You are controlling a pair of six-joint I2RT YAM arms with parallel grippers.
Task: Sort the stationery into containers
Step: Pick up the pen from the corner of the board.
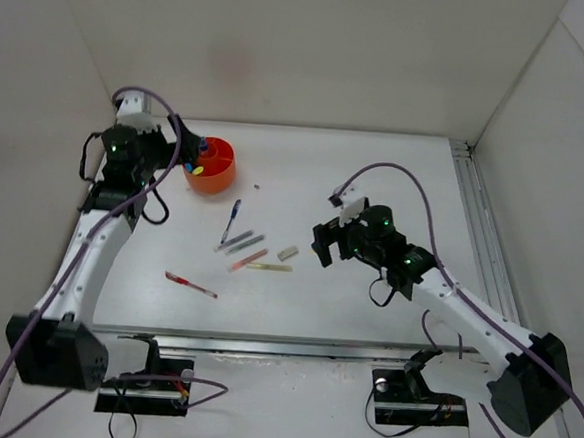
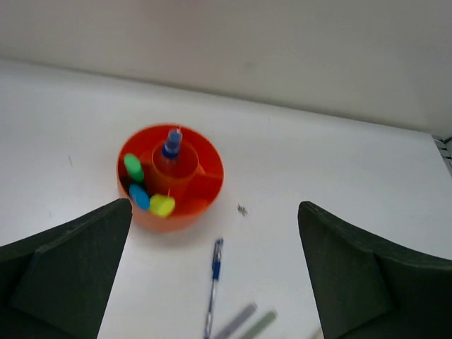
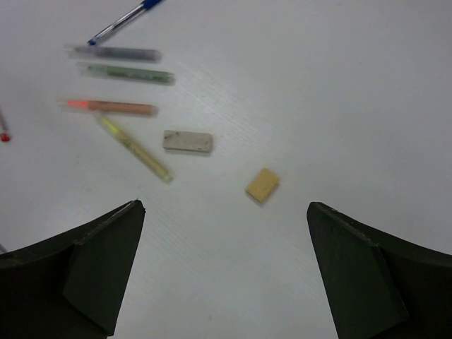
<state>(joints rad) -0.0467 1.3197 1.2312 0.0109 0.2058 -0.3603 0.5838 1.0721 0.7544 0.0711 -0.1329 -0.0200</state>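
Worktop [image 1: 375, 185]: white and flat.
Left claw [image 2: 215, 212]: wide open, holding nothing, close to the orange pot.
Right claw [image 3: 226, 205]: wide open, holding nothing, over the erasers.
Orange pot [image 1: 214, 182]: near the worktop's far left corner.
Inside it: green cap [image 2: 133, 167], blue cap [image 2: 139, 197] and yellow cap [image 2: 162, 205] in the outer ring, blue-topped tube [image 2: 172, 143] in the middle.
Blue pen [image 1: 233, 215] and four thin sticks [image 3: 127, 73]: mid-worktop.
Red pen [image 1: 190, 285]: nearer the near edge.
Grey eraser [image 3: 188, 141], tan eraser [image 3: 262, 185]: beside the sticks.

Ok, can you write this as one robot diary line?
left fingers: open, empty | right fingers: open, empty | organizer: partly filled | table: pens, erasers loose
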